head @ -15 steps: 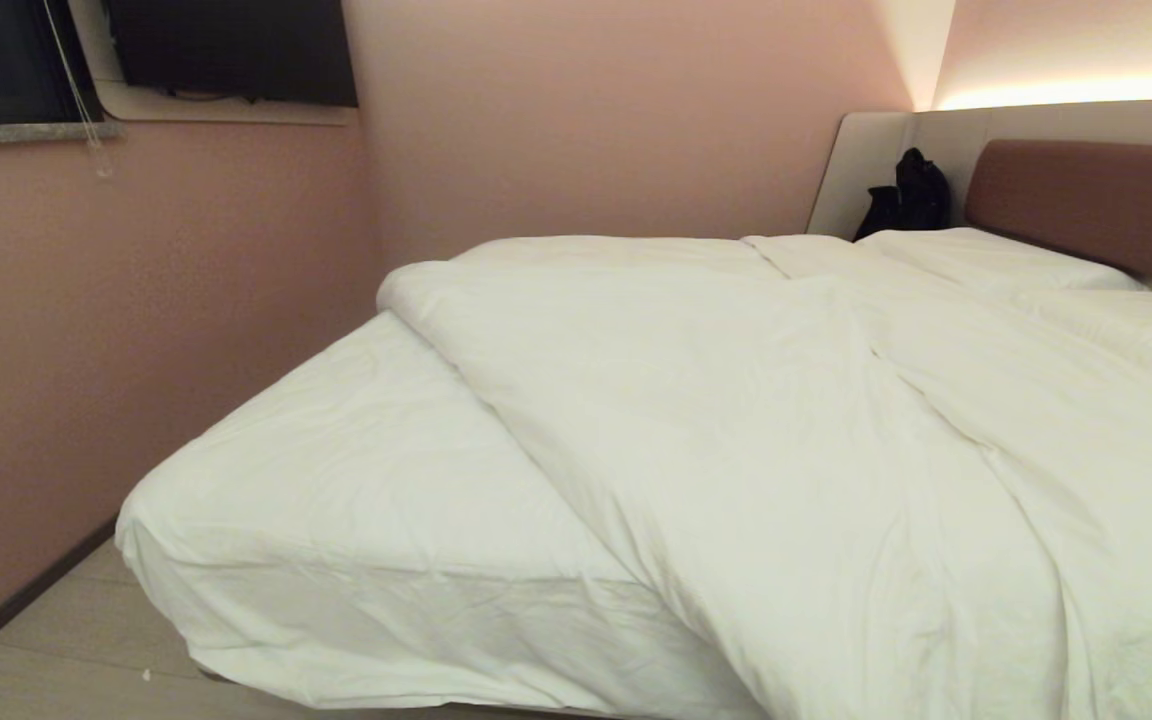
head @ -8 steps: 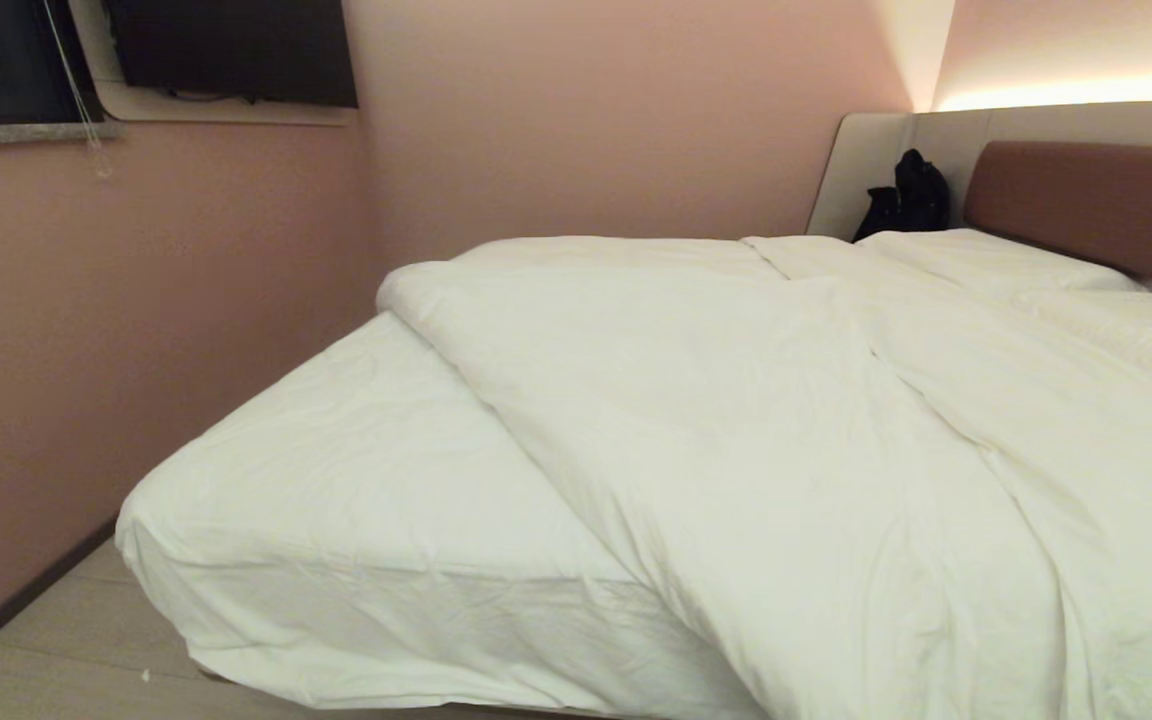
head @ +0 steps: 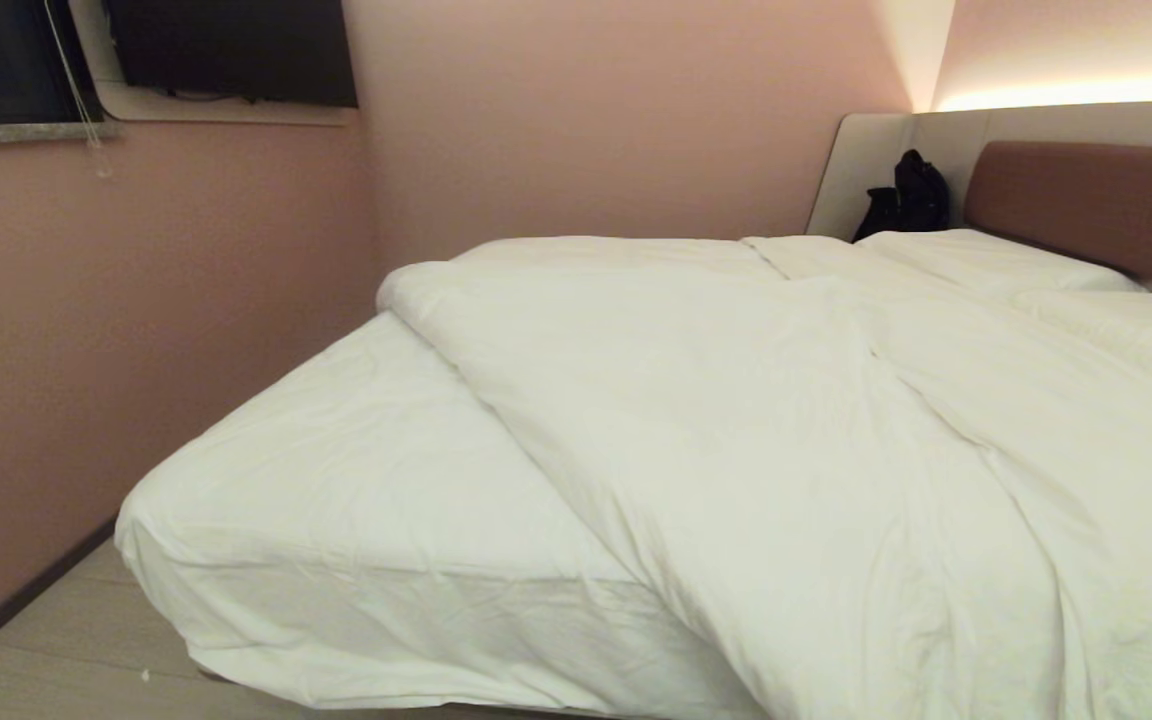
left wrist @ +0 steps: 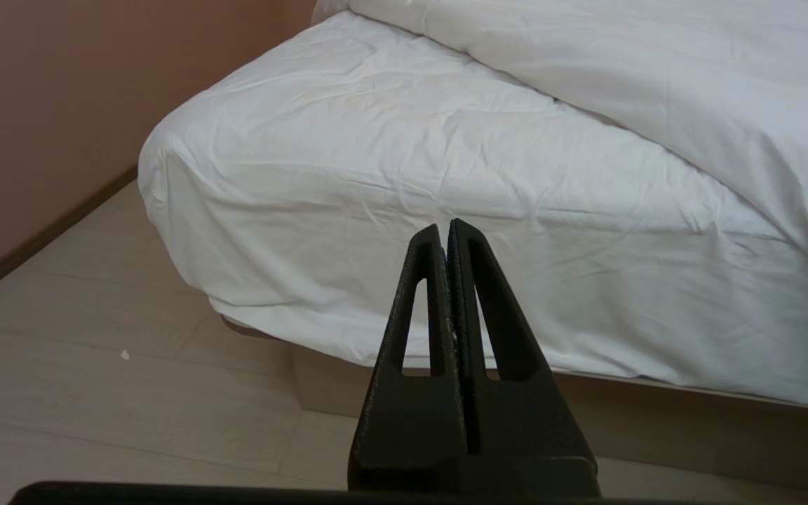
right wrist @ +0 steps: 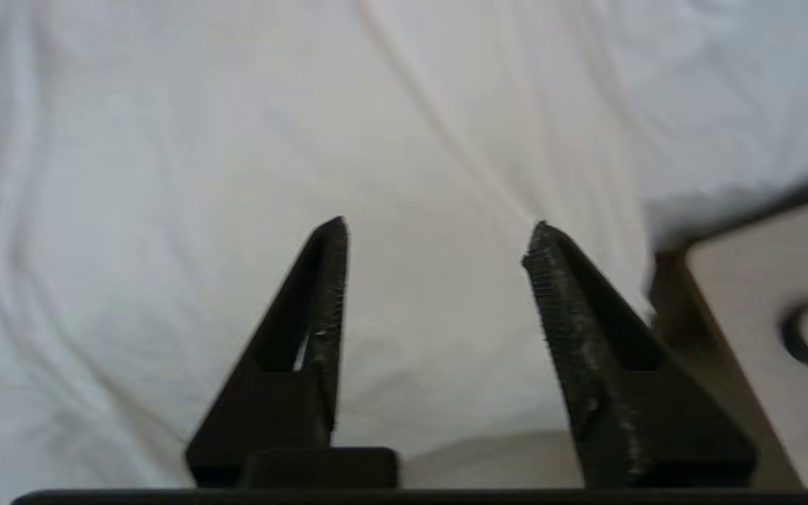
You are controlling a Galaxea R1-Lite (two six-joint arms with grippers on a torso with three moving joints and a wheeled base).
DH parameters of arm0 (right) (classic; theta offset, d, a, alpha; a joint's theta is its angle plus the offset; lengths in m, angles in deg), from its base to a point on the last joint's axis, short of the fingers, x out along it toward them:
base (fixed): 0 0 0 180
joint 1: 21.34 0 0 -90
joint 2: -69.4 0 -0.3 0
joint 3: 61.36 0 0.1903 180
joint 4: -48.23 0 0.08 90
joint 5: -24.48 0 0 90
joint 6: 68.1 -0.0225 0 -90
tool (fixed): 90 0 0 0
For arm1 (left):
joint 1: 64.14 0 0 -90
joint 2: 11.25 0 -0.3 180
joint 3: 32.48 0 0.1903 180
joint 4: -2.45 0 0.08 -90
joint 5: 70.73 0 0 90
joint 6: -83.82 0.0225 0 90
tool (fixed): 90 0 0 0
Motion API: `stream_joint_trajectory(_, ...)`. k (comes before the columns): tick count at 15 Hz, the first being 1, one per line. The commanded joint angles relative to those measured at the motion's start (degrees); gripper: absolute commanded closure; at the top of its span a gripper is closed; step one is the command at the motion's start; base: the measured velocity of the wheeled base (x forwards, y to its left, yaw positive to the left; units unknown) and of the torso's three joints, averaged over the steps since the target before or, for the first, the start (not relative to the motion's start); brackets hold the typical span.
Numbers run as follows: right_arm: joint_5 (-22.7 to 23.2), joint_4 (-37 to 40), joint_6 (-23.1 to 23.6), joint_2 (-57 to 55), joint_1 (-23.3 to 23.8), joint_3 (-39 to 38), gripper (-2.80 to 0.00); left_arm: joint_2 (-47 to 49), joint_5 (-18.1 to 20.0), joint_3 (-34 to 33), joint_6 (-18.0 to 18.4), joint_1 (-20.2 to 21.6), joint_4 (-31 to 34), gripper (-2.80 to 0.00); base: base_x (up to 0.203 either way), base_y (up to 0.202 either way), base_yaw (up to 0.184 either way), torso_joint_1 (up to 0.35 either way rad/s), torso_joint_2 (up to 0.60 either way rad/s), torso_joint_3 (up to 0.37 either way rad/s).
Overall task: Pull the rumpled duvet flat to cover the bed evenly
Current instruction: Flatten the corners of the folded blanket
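So progress-wise, this one is being judged as barely started. The duvet (head: 786, 450) is being seen bunched toward the headboard (head: 1096, 200) side of the bed (head: 266, 640) and running diagonally, so a big wedge of bare mattress sheet (head: 336, 470) is being left exposed at the foot corner nearest the pink wall (head: 136, 330). A long ridge is also being shown running down the middle of the quilt, so nothing is really being smoothed yet.

Neither arm is being caught in the head view. The right gripper (right wrist: 435, 231) is being held just over white fabric, fingers (right wrist: 327, 280) spread apart with nothing being pinched between them; whether cloth is being touched can't be told. A pale boxy thing with a round detail (right wrist: 769, 301) is being glimpsed beside it, and what it is can't be made out. The left gripper (left wrist: 444, 231) is being kept clenched and empty, low down in front of the bed's foot side, above the pale floor (left wrist: 95, 407), and looks like it's being parked.

What's left, as a guess: an edge is needing to be grabbed and dragged toward that uncovered corner, then the ridge is needing to be flattened so the overhang is being evened out on all sides. A black bag (head: 906, 195) is being left sitting by the headboard, not being involved
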Motion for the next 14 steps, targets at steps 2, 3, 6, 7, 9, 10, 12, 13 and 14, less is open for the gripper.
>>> stream_joint_trajectory(2, -11.8, 0.1, -15.5, 0.2, -8.0, 0.8, 0.00, 0.0, 0.0, 0.0, -0.1, 0.0, 0.0, 0.00, 0.000, 0.000, 0.000, 0.000, 0.00, 0.000)
stream_joint_trajectory(3, -12.5, 0.2, -16.4, -0.4, -8.4, -0.1, 0.00, 0.0, 0.0, 0.0, -0.1, 0.0, 0.0, 0.00, 0.000, 0.000, 0.000, 0.000, 0.00, 0.000)
stream_joint_trajectory(6, -12.5, 0.0, -16.4, -1.3, -9.6, -2.1, 0.00, 0.0, 0.0, 0.0, -0.1, 0.0, 0.0, 0.00, 0.000, 0.000, 0.000, 0.000, 0.00, 0.000)
stream_joint_trajectory(7, -12.4, 0.3, -16.8, -1.4, -11.2, -2.6, 0.00, 0.0, 0.0, 0.0, -0.1, 0.0, 0.0, 0.00, 0.000, 0.000, 0.000, 0.000, 0.00, 0.000)
stream_joint_trajectory(9, -12.4, 0.3, -17.4, -0.1, -14.6, -5.0, 0.00, 0.0, 0.0, 0.0, -0.1, 0.0, 0.0, 0.00, 0.000, 0.000, 0.000, 0.000, 0.00, 0.000)
stream_joint_trajectory(10, -12.4, 0.4, -18.4, 0.7, -16.9, -6.1, 0.00, 0.0, 0.0, 0.0, -0.1, 0.0, 0.0, 0.00, 0.000, 0.000, 0.000, 0.000, 0.00, 0.000)
stream_joint_trajectory(12, -12.6, 0.3, -21.5, 1.5, -20.3, -7.0, 0.00, 0.0, 0.0, 0.0, -0.1, 0.0, 0.0, 0.00, 0.000, 0.000, 0.000, 0.000, 0.00, 0.000)
stream_joint_trajectory(13, -12.7, 0.2, -23.8, 1.4, -23.0, -7.0, 0.00, 0.0, 0.0, 0.0, -0.1, 0.0, 0.0, 0.00, 0.000, 0.000, 0.000, 0.000, 0.00, 0.000)
stream_joint_trajectory(14, -12.8, 0.1, -26.6, 1.2, -26.1, -6.9, 0.00, 0.0, 0.0, 0.0, -0.1, 0.0, 0.0, 0.00, 0.000, 0.000, 0.000, 0.000, 0.00, 0.000)
